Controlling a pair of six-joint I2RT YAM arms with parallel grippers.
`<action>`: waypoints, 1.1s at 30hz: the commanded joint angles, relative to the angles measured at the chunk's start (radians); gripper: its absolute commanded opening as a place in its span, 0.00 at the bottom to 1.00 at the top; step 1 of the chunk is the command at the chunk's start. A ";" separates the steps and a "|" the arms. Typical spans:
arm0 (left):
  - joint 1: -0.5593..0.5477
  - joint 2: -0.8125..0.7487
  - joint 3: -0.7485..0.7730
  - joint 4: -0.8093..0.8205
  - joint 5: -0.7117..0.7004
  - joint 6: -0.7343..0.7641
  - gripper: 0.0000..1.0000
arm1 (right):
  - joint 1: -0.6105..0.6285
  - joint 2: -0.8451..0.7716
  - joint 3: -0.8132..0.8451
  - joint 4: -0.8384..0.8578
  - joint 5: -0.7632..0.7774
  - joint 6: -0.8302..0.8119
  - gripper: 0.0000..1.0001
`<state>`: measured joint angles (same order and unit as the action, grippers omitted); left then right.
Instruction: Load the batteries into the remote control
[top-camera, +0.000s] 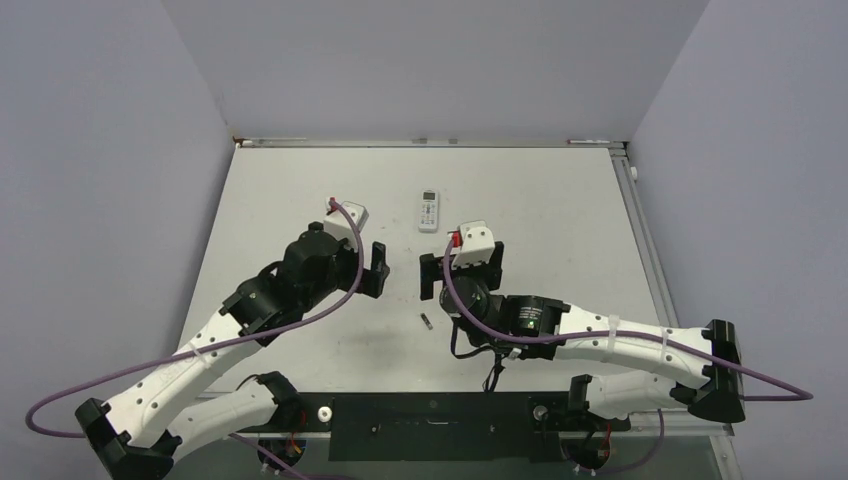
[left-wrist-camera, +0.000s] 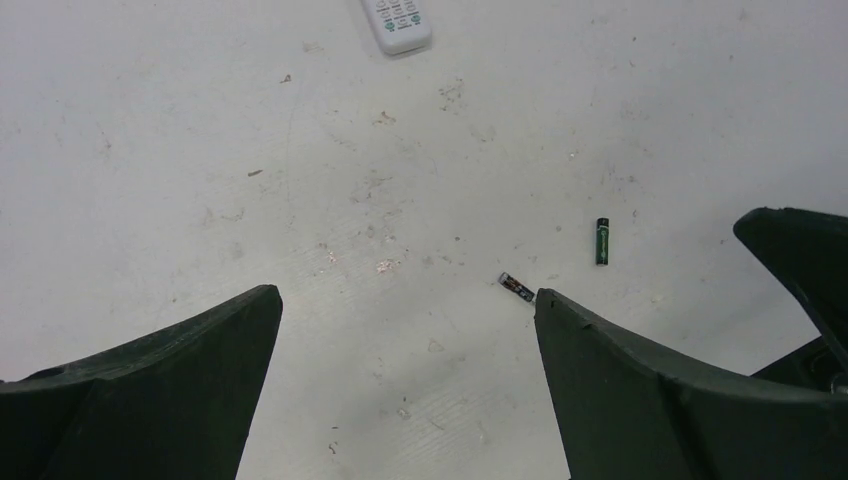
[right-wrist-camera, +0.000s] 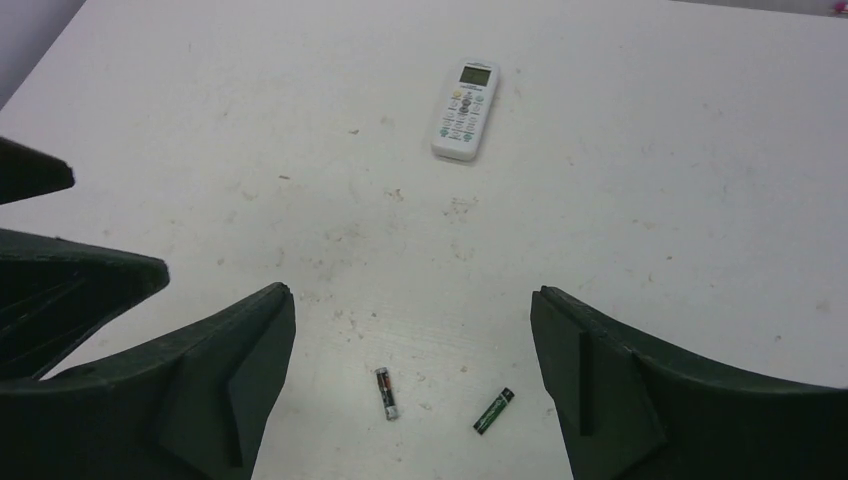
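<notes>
Currently remote control (right-wrist-camera: 466, 96) lies buttons-up on tabletop (right-wrist-camera: 700, 150); two batteries (right-wrist-camera: 386, 392) loose on remote's near side, flanked by left claw (left-wrist-camera: 408, 292) and right claw (right-wrist-camera: 412, 290), both spread wide, empty.

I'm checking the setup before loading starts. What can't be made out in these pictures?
The remote control lies buttons up in the right wrist view, so its back and battery bay are hidden.
Left wrist view: the top edge cuts the remote control off; only its button end shows.
Top view: only one battery shows, a speck; the other is not visible there.
Battery markings: too small to read in every view.
</notes>
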<state>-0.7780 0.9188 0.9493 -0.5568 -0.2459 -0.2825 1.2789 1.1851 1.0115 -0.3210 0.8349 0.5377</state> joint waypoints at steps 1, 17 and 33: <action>-0.006 -0.064 0.033 0.014 -0.017 -0.041 0.96 | 0.008 -0.031 0.059 -0.126 0.157 0.036 0.87; 0.024 -0.153 0.006 0.025 -0.137 -0.074 0.96 | -0.033 0.055 0.160 -0.217 0.188 -0.019 0.90; 0.096 -0.208 -0.006 0.012 -0.219 -0.092 0.96 | -0.309 0.272 0.210 -0.081 -0.230 -0.006 0.95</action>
<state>-0.7025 0.7269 0.9413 -0.5579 -0.4389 -0.3634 1.0035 1.3983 1.1664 -0.4534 0.7094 0.5110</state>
